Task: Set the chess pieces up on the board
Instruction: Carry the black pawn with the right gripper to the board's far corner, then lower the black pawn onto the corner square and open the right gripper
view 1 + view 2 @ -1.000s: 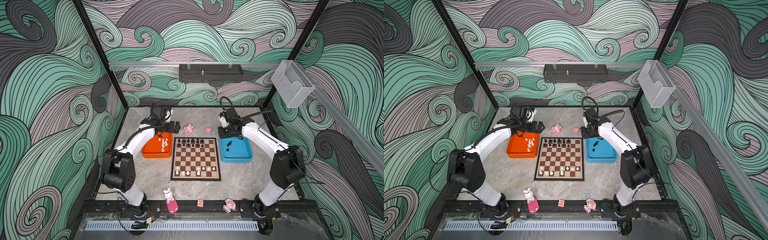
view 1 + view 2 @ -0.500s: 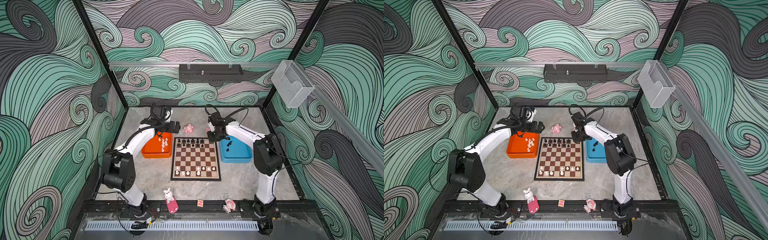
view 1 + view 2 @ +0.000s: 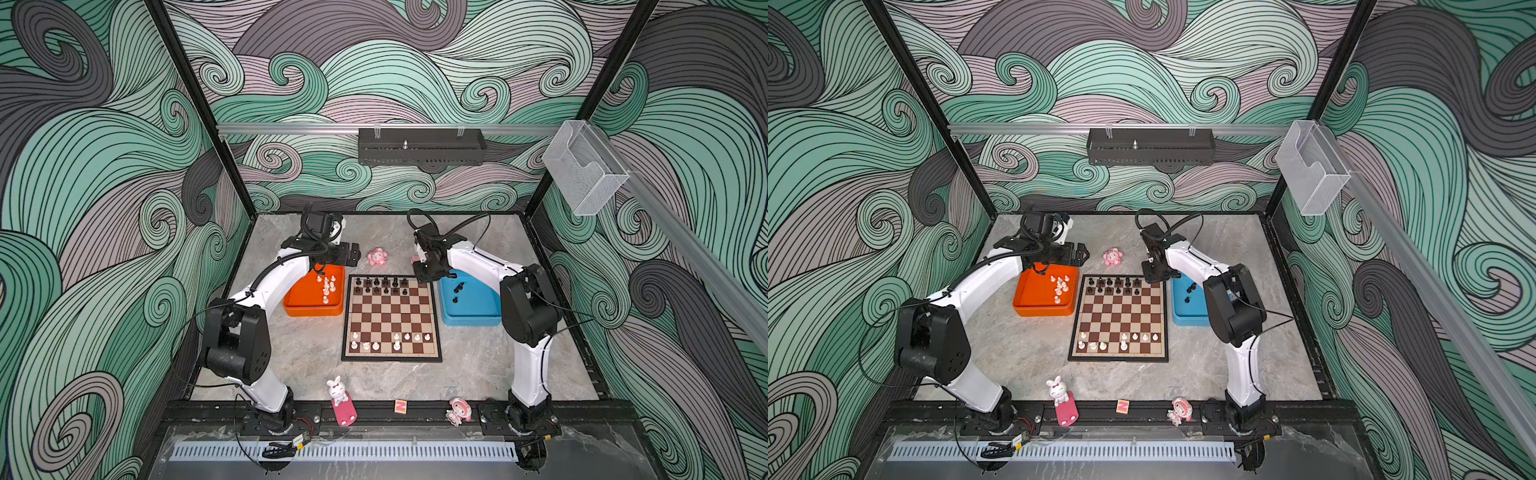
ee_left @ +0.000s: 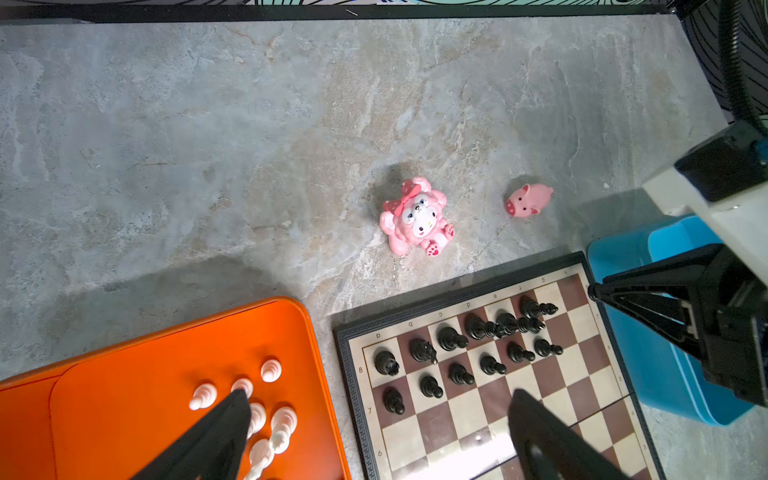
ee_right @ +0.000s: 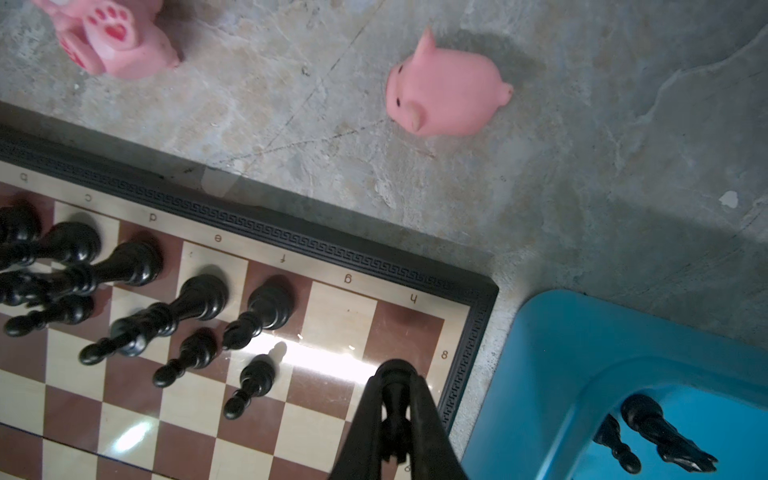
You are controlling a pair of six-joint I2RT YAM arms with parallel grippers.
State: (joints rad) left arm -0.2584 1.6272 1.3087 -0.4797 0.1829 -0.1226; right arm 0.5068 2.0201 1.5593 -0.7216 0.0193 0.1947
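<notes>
The board (image 3: 390, 358) (image 3: 1121, 320) lies mid-table. Several black chess pieces (image 3: 380, 284) (image 4: 461, 349) (image 5: 166, 307) fill its far rows, and several white ones (image 3: 390, 338) (image 3: 1121, 338) stand on its near rows. More white pieces (image 3: 327, 286) (image 4: 266, 411) lie in the orange tray (image 3: 307, 303). A few black ones (image 3: 457, 289) (image 5: 648, 428) lie in the blue tray (image 3: 473, 307). My right gripper (image 3: 424, 276) (image 5: 395, 376) is shut on a black piece over the board's far right corner. My left gripper (image 3: 353, 253) (image 4: 379, 399) hangs open and empty above the orange tray's far right corner.
A pink figurine (image 3: 377, 257) (image 4: 415, 216) and a pink pig (image 4: 528, 199) (image 5: 444, 99) lie just beyond the board's far edge. On the front rail stand a bunny toy (image 3: 338, 390), a small block (image 3: 400, 405) and another figurine (image 3: 457, 411).
My right gripper has swung left from above the blue tray to the board's far right corner, carrying the black piece. The left arm has stayed still.
</notes>
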